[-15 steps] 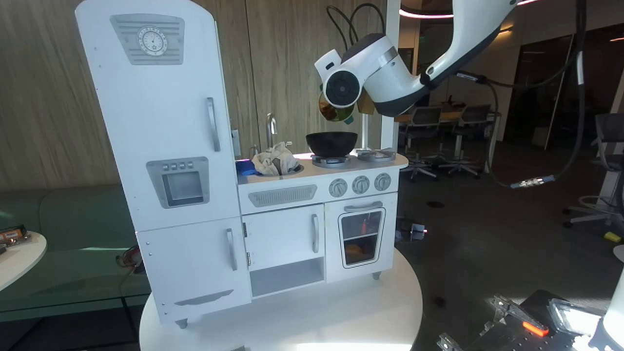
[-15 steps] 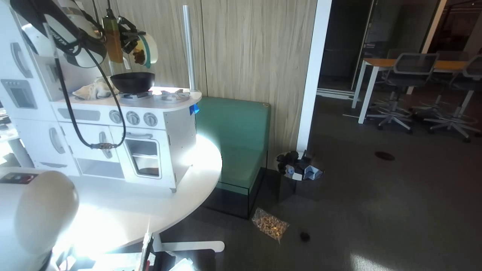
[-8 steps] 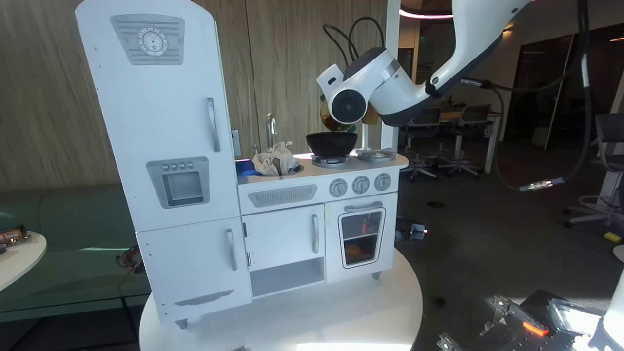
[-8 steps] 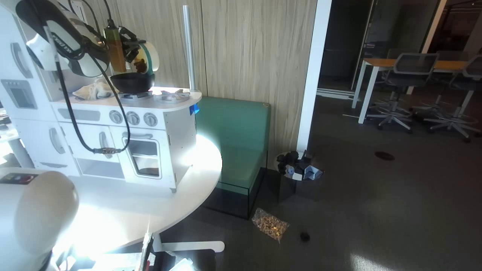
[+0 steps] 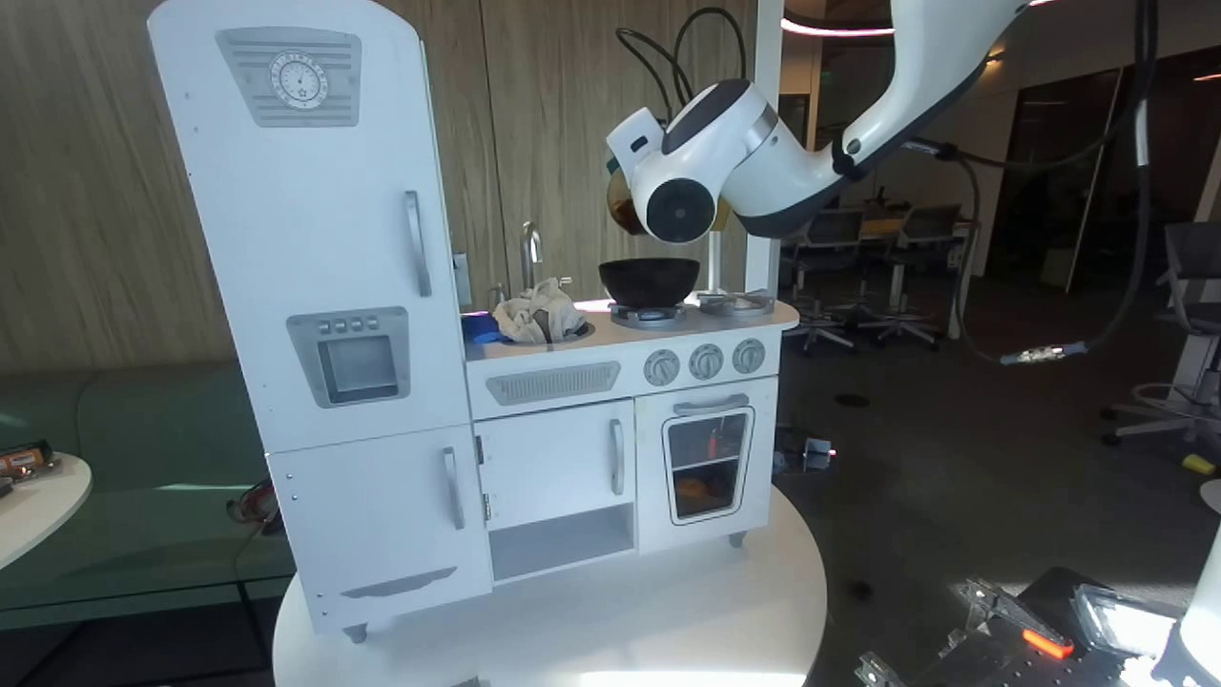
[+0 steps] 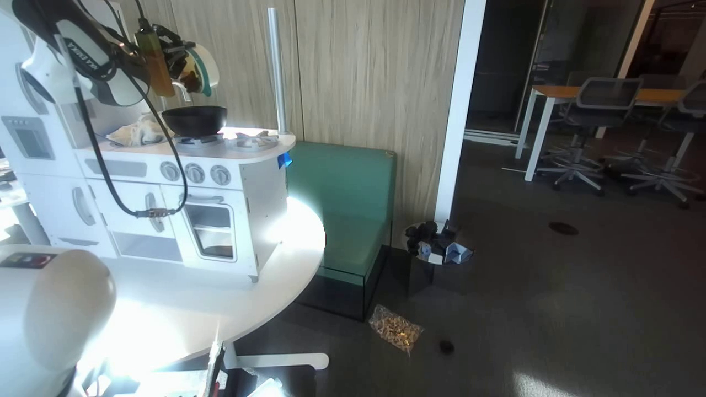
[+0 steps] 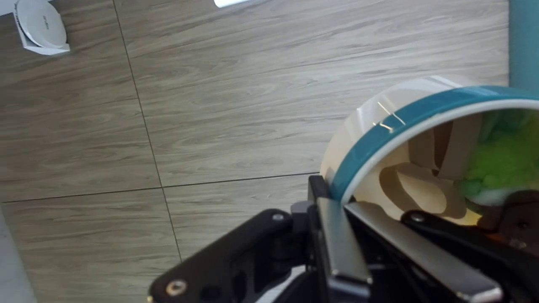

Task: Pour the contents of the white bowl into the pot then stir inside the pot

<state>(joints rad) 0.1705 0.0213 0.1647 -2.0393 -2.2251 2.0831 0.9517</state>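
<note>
"Grey-brown wood-grain panelling (image 5: 563, 124) backs the white toy kitchen (image 5: 553, 468) on its rounded white table (image 5: 658, 615). Where's the wide, shallow, dark grey-black pot (image 5: 651, 284)?"

"Upright on a grey burner (image 5: 649, 321). Above it, apart, the teal-banded white bowl (image 7: 372, 141) hangs tipped on its side in the jaws."

"Firmly?"

"They're clamped on its rim from inside and out, as the wrist view shows. Pinched at one spot, though, it might twist as the weight shifts."

"What else worries you?"

"Its mouth may not sit squarely over the pot; pouring from there could spill across the kitchen. Plenty sits in the bowl even at this tilt, so some might lodge. Going too low could knock the pot off its burner."

"And the count?"

"One bowl, one pot, two burners, three round grey knobs (image 5: 706, 361), one crumpled cream cloth (image 5: 523, 313). Within the bowl, at least one bright green fluffy clump (image 7: 505, 164), one dark brown piece (image 7: 522, 216), and curved beige pieces (image 7: 421, 191) too overlapped to number. Whether anything lies in the pot I can't tell; its inside is hidden."
</note>
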